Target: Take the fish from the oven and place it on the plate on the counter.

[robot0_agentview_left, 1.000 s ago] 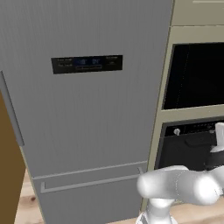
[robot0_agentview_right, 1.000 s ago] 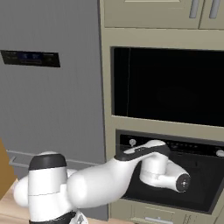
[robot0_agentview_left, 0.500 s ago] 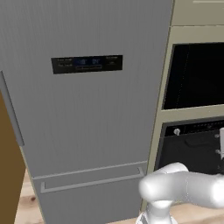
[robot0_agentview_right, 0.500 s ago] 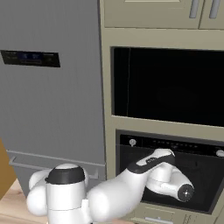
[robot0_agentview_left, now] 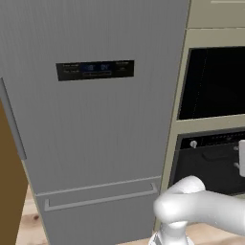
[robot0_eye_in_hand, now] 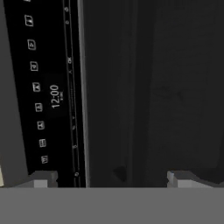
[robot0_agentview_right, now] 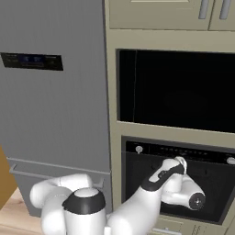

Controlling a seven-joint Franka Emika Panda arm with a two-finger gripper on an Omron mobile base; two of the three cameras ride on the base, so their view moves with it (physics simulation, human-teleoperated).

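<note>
Arm reaching at the closed oven

The gripper (robot0_eye_in_hand: 109,177) hangs wide open and empty before the oven (robot0_agentview_right: 179,183) door (its clock strip alongside), right of the grey fridge (robot0_agentview_left: 91,119); fish unseen.

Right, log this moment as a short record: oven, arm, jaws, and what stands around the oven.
oven: door shut, black front, control strip with a round knob at its left end
gripper: close in front of the oven door, facing it; jaws open, nothing between them
hand view: control strip runs up the left side, display reads 12:00
unit above: black window, closed
fridge: tall, grey, left of the oven, dark display panel on its door
fish: cannot tell, hidden behind the shut door
</note>
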